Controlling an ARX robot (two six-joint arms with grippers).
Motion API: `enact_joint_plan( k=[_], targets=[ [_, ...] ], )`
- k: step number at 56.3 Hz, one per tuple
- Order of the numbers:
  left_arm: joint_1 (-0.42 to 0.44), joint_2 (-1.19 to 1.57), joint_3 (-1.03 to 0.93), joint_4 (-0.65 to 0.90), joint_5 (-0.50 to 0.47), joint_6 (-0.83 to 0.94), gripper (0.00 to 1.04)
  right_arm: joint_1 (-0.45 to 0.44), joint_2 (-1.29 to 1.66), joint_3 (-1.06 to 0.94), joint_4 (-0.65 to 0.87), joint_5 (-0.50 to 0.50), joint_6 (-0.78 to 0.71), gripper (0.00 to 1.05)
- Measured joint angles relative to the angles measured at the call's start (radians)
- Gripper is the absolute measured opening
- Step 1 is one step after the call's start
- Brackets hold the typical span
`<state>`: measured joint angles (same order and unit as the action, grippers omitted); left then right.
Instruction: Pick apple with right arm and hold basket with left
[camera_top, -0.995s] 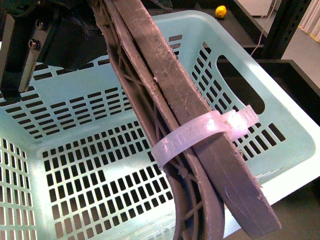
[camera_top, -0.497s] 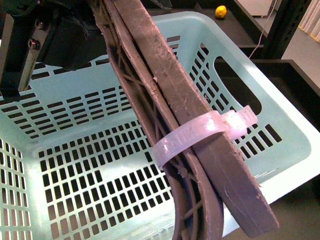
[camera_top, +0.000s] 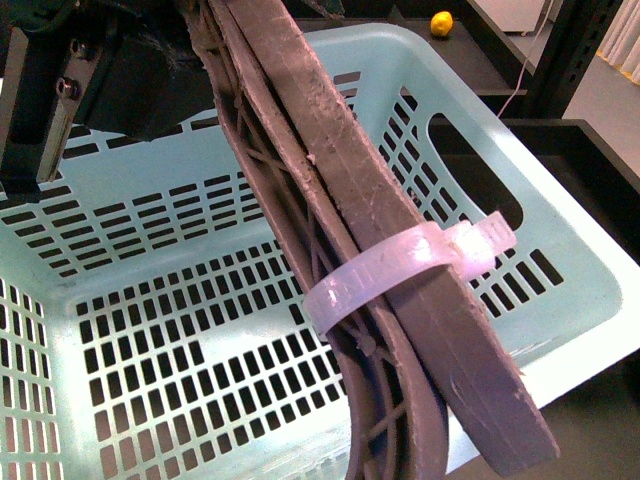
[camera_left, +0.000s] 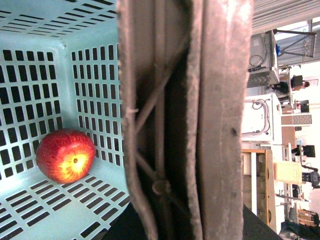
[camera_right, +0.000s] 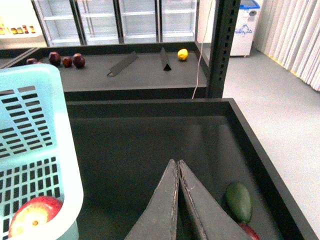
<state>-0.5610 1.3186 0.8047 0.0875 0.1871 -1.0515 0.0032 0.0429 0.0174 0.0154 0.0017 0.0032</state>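
The apple (camera_left: 66, 156) lies in a corner of the basket (camera_top: 575, 320), and with left gripper (camera_top: 470, 452) holding the basket's rim and right gripper (camera_right: 176, 165) clenched empty, the right should open wide, clear the rim and descend squarely.

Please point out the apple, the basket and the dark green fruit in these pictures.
apple (camera_left: 66, 156), left wrist view, middle of its skin.
basket (camera_right: 30, 76), right wrist view, top of its rim.
dark green fruit (camera_right: 239, 201), right wrist view, middle of its skin.
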Motion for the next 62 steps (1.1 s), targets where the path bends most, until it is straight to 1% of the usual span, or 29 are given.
enact_joint_plan(
  k=[13, 14, 16, 23, 27, 31, 33, 40, 42, 44, 53, 55, 56, 57, 58, 59, 60, 61, 62],
  targets=[
    [0.0, 0.0, 0.0, 0.0, 0.0, -0.002, 0.16, 0.0, -0.036, 0.0, -0.014, 0.0, 0.0, 0.02],
    [0.0, 0.0, 0.0, 0.0, 0.001, -0.002, 0.16, 0.0, -0.036, 0.0, -0.014, 0.0, -0.001, 0.03],
    [0.0, 0.0, 0.0, 0.0, 0.0, 0.0, 0.16, 0.0, -0.036, 0.0, -0.014, 0.0, 0.0, 0.1],
    [0.0, 0.0, 0.0, 0.0, 0.0, 0.0, 0.16, 0.0, -0.037, 0.0, -0.014, 0.0, 0.0, 0.4],
    [0.0, 0.0, 0.0, 0.0, 0.0, 0.0, 0.16, 0.0, -0.037, 0.0, -0.014, 0.0, 0.0, 0.54],
    [0.0, 0.0, 0.0, 0.0, 0.0, 0.0, 0.16, 0.0, -0.037, 0.0, -0.014, 0.0, 0.0, 0.65],
    [0.0, 0.0, 0.0, 0.0, 0.0, 0.0, 0.16, 0.0, -0.037, 0.0, -0.014, 0.0, 0.0, 0.68],
    [0.0, 0.0, 0.0, 0.0, 0.0, 0.0, 0.16, 0.0, -0.037, 0.0, -0.014, 0.0, 0.0, 0.87],
    [0.0, 0.0, 0.0, 0.0, 0.0, 0.0, 0.16, 0.0, -0.037, 0.0, -0.014, 0.0, 0.0, 0.9],
    [0.0, 0.0, 0.0, 0.0, 0.0, 0.0, 0.16, 0.0, -0.037, 0.0, -0.014, 0.0, 0.0, 0.97],
    [0.0, 0.0, 0.0, 0.0, 0.0, 0.0, 0.16, 0.0, -0.037, 0.0, -0.014, 0.0, 0.0, 0.96],
    [-0.005, 0.0, -0.002, 0.011, -0.039, -0.01, 0.16, 0.0, -0.037, 0.0, -0.014, 0.0, 0.0, 0.96],
    [-0.014, 0.0, -0.008, 0.039, -0.103, -0.023, 0.16, 0.0, -0.037, 0.0, -0.014, 0.0, 0.0, 0.96],
    [-0.016, 0.0, -0.011, 0.055, -0.137, -0.042, 0.16, 0.0, -0.037, 0.0, -0.014, 0.0, 0.0, 0.96],
    [-0.018, 0.0, -0.016, 0.085, -0.206, -0.069, 0.16, 0.0, -0.037, 0.0, -0.014, 0.0, 0.0, 0.96],
    [-0.019, 0.0, -0.018, 0.098, -0.238, -0.082, 0.16, 0.0, -0.037, 0.0, -0.014, 0.0, 0.0, 0.96],
    [-0.019, 0.0, -0.022, 0.12, -0.298, -0.105, 0.16, 0.0, -0.037, 0.0, -0.014, -0.003, 0.0, 0.96],
    [-0.018, 0.0, -0.023, 0.129, -0.327, -0.117, 0.16, 0.0, -0.037, 0.0, -0.014, -0.002, 0.0, 0.96],
    [-0.012, 0.0, -0.023, 0.143, -0.384, -0.14, 0.16, 0.0, -0.037, 0.0, -0.014, -0.002, 0.0, 0.96]
  ],
)
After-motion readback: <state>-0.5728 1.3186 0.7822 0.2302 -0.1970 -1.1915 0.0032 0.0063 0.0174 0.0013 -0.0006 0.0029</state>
